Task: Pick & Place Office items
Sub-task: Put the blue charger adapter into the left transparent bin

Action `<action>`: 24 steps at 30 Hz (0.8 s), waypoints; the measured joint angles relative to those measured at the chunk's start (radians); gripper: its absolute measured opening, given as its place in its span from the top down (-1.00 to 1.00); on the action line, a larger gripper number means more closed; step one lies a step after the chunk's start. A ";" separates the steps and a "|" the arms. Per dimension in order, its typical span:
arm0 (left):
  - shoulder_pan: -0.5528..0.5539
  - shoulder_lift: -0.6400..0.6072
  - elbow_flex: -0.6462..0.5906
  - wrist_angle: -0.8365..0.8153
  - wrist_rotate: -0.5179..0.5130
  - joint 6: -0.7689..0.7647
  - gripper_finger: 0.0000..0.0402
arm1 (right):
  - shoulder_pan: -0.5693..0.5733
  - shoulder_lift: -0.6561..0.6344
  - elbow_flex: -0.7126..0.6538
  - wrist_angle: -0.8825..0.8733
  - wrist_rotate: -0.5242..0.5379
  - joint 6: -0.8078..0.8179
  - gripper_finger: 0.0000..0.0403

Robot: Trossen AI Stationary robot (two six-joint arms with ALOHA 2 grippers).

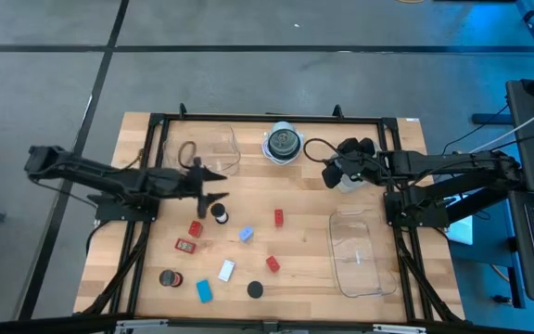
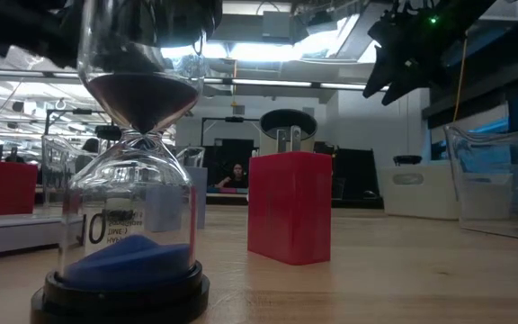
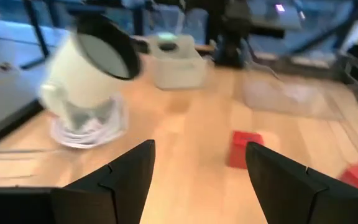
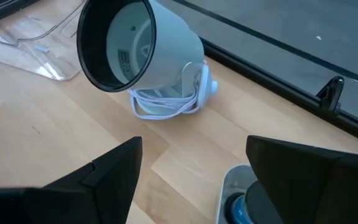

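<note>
Readable markings near me

I can make out only a large "10" on the hourglass (image 2: pixel 126 180) glass; smaller print beside it is too fine to read.

The left wrist view is motion-blurred: beyond the left gripper (image 3: pixel 197 180) the white lamp (image 3: pixel 86 74) and red block (image 3: pixel 244 149) smear. Past the right gripper (image 4: pixel 194 180), a blue-centred object (image 4: pixel 235 202) is cut off by the frame edge. In the low view, the hourglass (image 2: pixel 133 180) loses its top
</note>
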 joint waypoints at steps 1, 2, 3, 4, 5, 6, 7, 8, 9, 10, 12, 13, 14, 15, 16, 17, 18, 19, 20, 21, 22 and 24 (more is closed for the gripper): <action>-0.016 0.042 0.025 0.000 0.000 -0.001 -0.24 | 0.000 0.000 0.000 0.000 0.000 0.000 -0.44; -0.031 0.082 0.049 0.000 -0.002 -0.003 -0.24 | 0.000 0.000 0.000 -0.001 0.000 0.000 -0.44; -0.045 0.119 0.072 0.000 -0.007 -0.009 -0.24 | 0.000 0.000 0.000 -0.003 -0.001 0.000 -0.44; -0.060 0.158 0.095 0.001 -0.013 -0.017 -0.24 | 0.000 0.000 0.000 -0.003 0.000 0.000 -0.44; -0.074 0.192 0.117 0.001 -0.020 -0.028 -0.24 | 0.000 0.000 0.000 -0.003 0.000 0.000 -0.44; -0.087 0.227 0.138 0.000 -0.027 -0.034 -0.24 | 0.000 0.000 0.000 -0.003 0.000 0.000 -0.44; -0.099 0.263 0.158 -0.001 -0.033 -0.034 -0.24 | 0.000 0.000 0.000 -0.003 0.000 0.000 -0.44; -0.109 0.298 0.179 0.000 -0.035 -0.034 -0.24 | 0.000 0.000 0.000 -0.003 0.000 -0.001 -0.44; -0.118 0.333 0.202 -0.005 -0.036 -0.035 -0.24 | 0.000 0.000 0.000 -0.003 0.000 -0.001 -0.44; -0.125 0.369 0.226 -0.016 -0.036 -0.038 -0.24 | 0.000 0.000 0.000 -0.003 0.000 -0.003 -0.44; -0.135 0.435 0.282 -0.062 -0.033 -0.059 -0.24 | 0.000 0.000 0.000 -0.003 0.000 -0.004 -0.44; -0.138 0.468 0.313 -0.094 -0.033 -0.076 -0.24 | 0.000 0.000 0.000 -0.003 0.000 -0.004 -0.44; -0.140 0.502 0.347 -0.136 -0.034 -0.101 -0.24 | 0.000 0.000 0.000 -0.003 -0.001 -0.004 -0.44; -0.143 0.533 0.383 -0.194 -0.034 -0.135 -0.24 | 0.000 0.000 0.000 -0.003 -0.001 -0.004 -0.44; -0.143 0.561 0.421 -0.257 -0.033 -0.179 -0.24 | 0.000 0.000 0.000 -0.003 -0.001 -0.004 -0.44; -0.142 0.589 0.461 -0.324 -0.030 -0.227 -0.24 | 0.000 0.000 0.000 -0.003 -0.003 -0.004 -0.44; -0.141 0.615 0.506 -0.401 -0.023 -0.279 -0.24 | 0.000 0.000 0.000 -0.004 -0.008 -0.002 -0.44; -0.141 0.638 0.550 -0.473 -0.016 -0.328 -0.24 | 0.000 0.000 0.000 -0.004 -0.009 0.002 -0.44; -0.141 0.662 0.593 -0.538 -0.005 -0.368 -0.24 | 0.000 0.000 0.000 -0.004 -0.009 0.008 -0.44; -0.141 0.684 0.634 -0.600 0.006 -0.401 -0.24 | 0.000 0.000 0.000 -0.004 -0.008 0.008 -0.44; -0.141 0.707 0.671 -0.653 0.019 -0.426 -0.24 | 0.000 0.000 0.000 -0.004 -0.008 0.008 -0.44; -0.141 0.753 0.734 -0.710 0.050 -0.457 -0.24 | 0.000 0.000 0.000 -0.004 -0.009 0.007 -0.44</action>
